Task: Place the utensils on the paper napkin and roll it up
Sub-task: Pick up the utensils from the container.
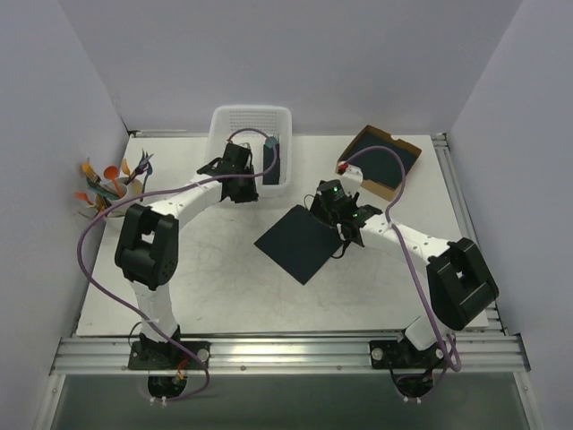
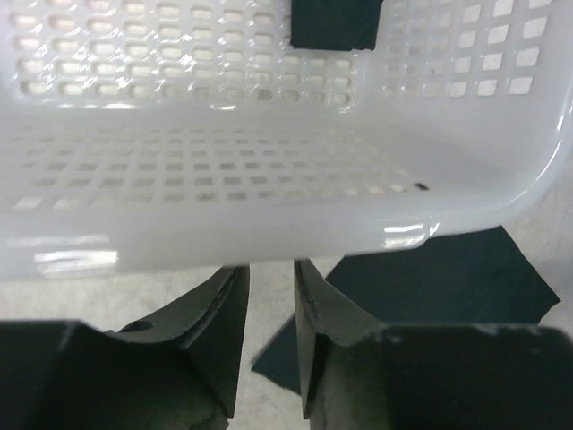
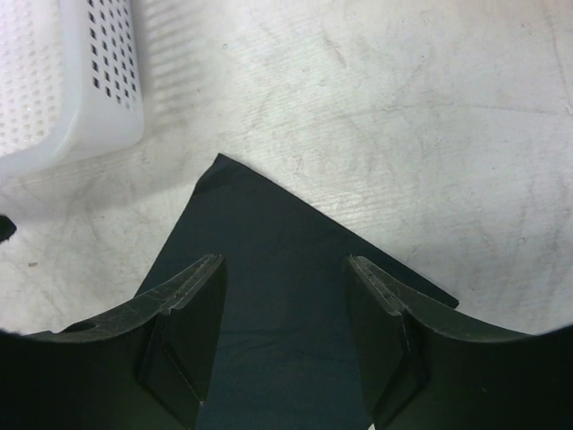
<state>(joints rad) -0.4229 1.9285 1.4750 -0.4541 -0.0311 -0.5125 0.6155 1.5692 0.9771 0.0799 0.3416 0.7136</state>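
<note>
Paper napkin (image 1: 300,244) flat, diamond-wise, one corner toward basket (image 1: 242,121); right tool (image 1: 345,231) above.

The paper napkin (image 1: 300,242) lies flat and unrolled at the middle of the surface (image 1: 206,287). Behind it, at the far edge, stands a basket (image 1: 235,121), and a roll (image 1: 271,163) rests inside against the basket's right wall. Right of the basket, in the far right corner, sits a box (image 1: 407,166) with a stack of sheets (image 1: 383,161) in it. The utensils (image 1: 89,170) stand in a holder (image 1: 109,193) at the surface's left edge, well apart from the napkin. The left gripper (image 1: 240,186) hangs just before the basket's near wall. The right gripper (image 1: 340,224) hovers over the napkin's right part, between napkin and box.
</note>
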